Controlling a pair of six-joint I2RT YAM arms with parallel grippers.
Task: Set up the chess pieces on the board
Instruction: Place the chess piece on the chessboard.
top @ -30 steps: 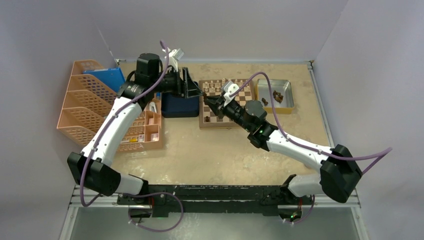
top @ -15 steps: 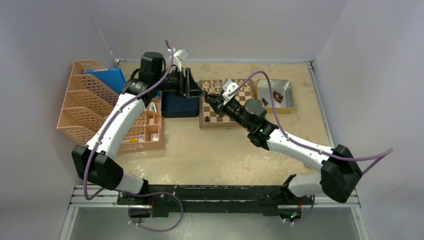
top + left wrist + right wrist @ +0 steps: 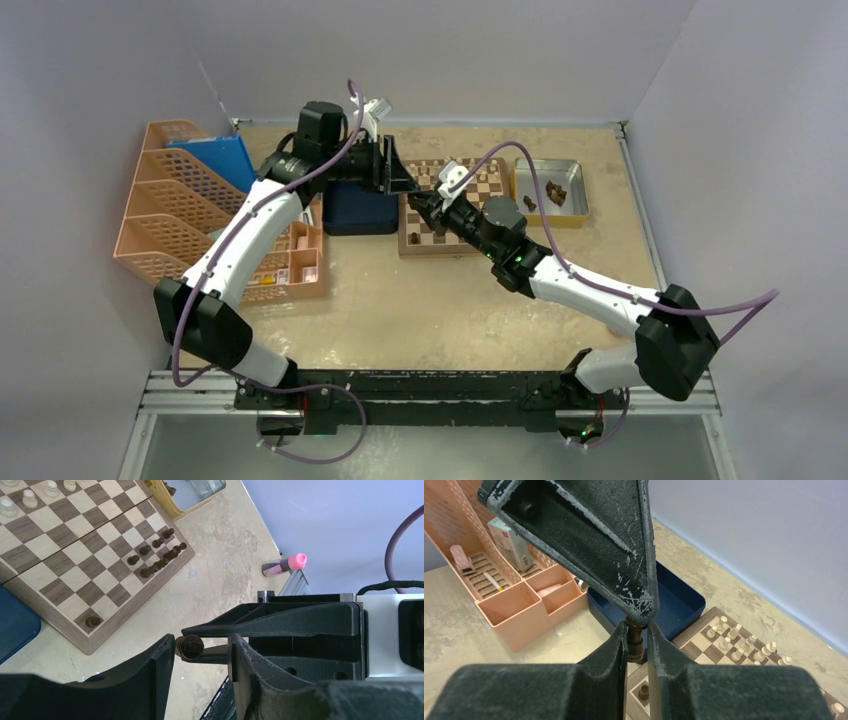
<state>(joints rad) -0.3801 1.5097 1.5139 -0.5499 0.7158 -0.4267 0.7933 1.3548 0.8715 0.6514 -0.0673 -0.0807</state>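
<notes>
right fingers (image 3: 614, 652) clamped on dark chess piece (image 3: 634, 639) | left fingers (image 3: 150, 677) apart, straddling it | piece held above board (image 3: 416, 240) left edge, beside blue tray (image 3: 356, 213)

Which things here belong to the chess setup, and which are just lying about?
Job: board, dark pieces, held piece in right claw, silver tray holding spares.
Lying about: blue tray, pink rack, pink organiser, blue folder, marker.

Pale lilac walls (image 3: 450, 50) on three sides, mottled beige tabletop (image 3: 420, 300), even light
</notes>
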